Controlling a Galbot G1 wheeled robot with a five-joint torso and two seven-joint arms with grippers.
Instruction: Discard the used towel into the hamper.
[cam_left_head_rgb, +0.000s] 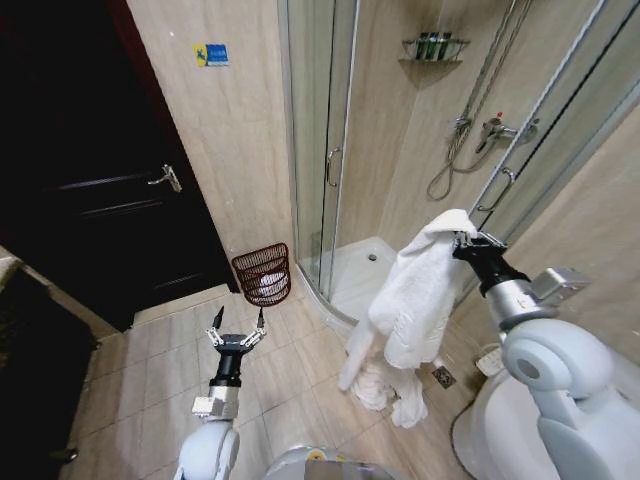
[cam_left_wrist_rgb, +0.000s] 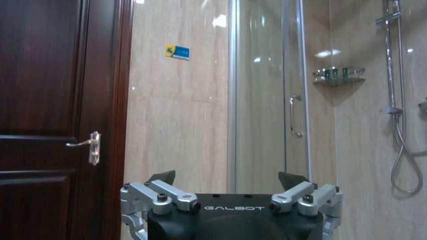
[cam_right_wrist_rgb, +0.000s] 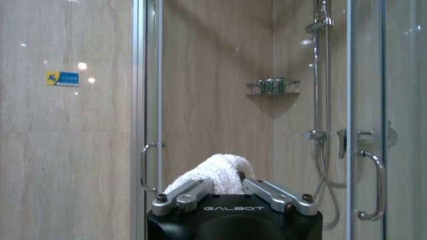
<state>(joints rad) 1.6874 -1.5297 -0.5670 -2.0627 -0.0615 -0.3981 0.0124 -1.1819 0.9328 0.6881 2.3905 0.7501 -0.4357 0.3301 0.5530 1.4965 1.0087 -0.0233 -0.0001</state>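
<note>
While the right gripper (cam_left_head_rgb: 466, 243) hangs raised in front of the shower enclosure (cam_left_head_rgb: 330, 150), its fingers are pinched tight on the top fold of the white towel (cam_left_head_rgb: 415, 295); the right wrist view shows the same clamp, with a hump of terry cloth (cam_right_wrist_rgb: 213, 175) squeezed between the closed jaws. The towel drapes long from that grip, and its lower end appears to bunch on the floor tiles (cam_left_head_rgb: 160, 380) near the floor drain (cam_left_head_rgb: 444, 377). The hamper (cam_left_head_rgb: 264, 273), a dark red-brown wire basket, stands on the floor against the beige wall, between the dark door (cam_left_head_rgb: 90, 180) and the shower door frame, well apart from the towel and off to the robot's left. The left gripper (cam_left_head_rgb: 236, 326) is held level, raised well above the floor, fingers spread wide, holding nothing.

Step in hand, judged: carry the towel across to the hamper. To do it well, lift enough that the trailing tail clears the floor and the shower sill. Swing left, centre the grip above the basket mouth, then lower so the tail feeds in first. The mouth is small for this much cloth, so release only once the bulk is inside the rim. Keep clear of the left arm.
</note>
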